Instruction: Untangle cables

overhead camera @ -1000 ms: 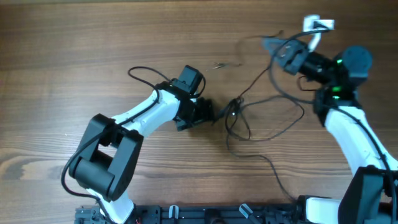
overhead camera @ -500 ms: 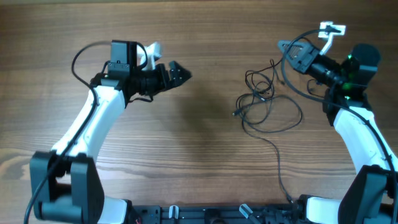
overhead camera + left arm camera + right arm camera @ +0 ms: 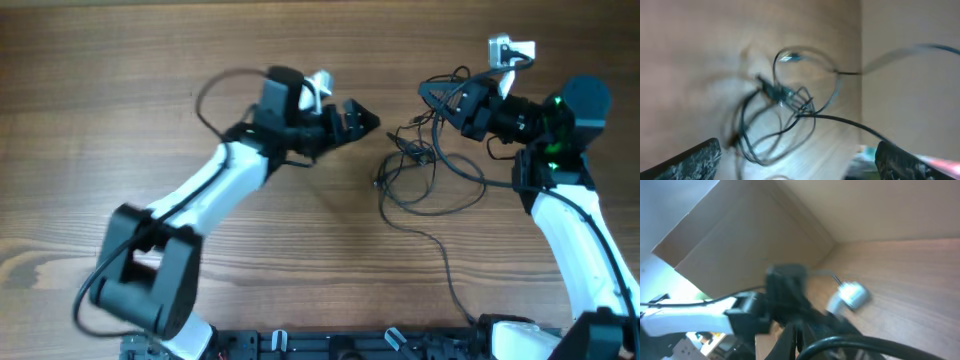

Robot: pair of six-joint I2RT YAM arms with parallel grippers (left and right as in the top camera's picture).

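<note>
A: Where's the cable tangle?

B: On the desk, btwn the two arms. Most of it lies flat. Its upper strands rise toward the right gripper. One loose strand trails from the tangle to the desk edge nearest the robot base.

A: Right gripper, what's it doing?

B: Sits just past the tangle, on its right side. From overhead the fingers look pinched together on a strand. Wrist cam is v. blurred and shows a dark cable loop right up close, so no better check there.

A: And the left gripper?

B: Near the tangle, on its left side, not touching it. Fingers are spread wide apart w/ nothing btwn them. Its cam looks straight at the tangle, w/ the knot approx mid-frame.
</note>
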